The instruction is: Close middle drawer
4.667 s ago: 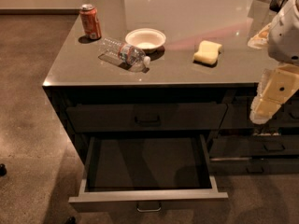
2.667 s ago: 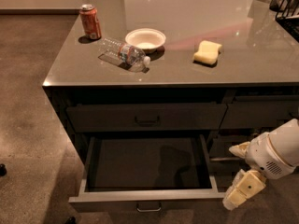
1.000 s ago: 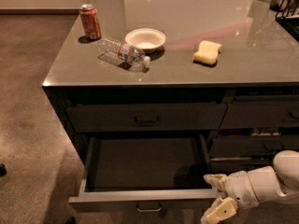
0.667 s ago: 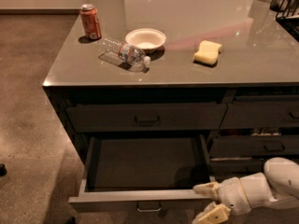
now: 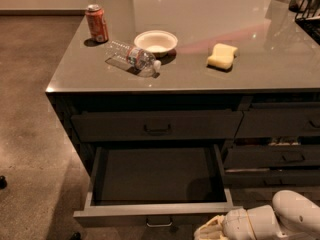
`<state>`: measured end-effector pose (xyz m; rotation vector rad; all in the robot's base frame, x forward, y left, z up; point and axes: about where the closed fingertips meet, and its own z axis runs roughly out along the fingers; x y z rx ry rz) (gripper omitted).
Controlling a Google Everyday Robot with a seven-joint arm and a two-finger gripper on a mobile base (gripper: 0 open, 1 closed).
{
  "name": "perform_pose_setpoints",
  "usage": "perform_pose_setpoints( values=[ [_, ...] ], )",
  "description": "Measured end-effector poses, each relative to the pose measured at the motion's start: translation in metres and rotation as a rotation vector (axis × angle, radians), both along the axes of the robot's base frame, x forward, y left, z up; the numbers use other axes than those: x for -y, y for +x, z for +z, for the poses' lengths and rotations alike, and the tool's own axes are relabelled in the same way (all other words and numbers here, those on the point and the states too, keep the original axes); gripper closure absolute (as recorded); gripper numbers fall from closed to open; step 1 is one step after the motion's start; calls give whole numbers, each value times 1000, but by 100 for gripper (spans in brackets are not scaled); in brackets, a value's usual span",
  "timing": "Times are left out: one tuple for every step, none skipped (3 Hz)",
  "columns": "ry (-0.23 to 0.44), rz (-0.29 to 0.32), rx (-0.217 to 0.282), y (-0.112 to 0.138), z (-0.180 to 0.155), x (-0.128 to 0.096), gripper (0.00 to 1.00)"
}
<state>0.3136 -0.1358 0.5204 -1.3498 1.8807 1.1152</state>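
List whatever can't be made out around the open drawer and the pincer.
Camera view:
- pincer, below the front right end of the middle drawer: cut off by the bottom edge, so contact with the front is not discernible.
- dark rack, top right: cut by the right edge.
- Contents of the narrow right drawer: too small and dark.

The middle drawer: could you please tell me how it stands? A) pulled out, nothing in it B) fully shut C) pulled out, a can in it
A: the middle drawer is pulled out, its dark box bare; the gripper is low by its front's right end.
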Motion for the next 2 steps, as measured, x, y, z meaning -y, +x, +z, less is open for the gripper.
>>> perform_pose_setpoints(
  values=[
    [0,6,8,0,-1,-1,89],
    [37,1,38,-1,-11,-23,100]
  ],
)
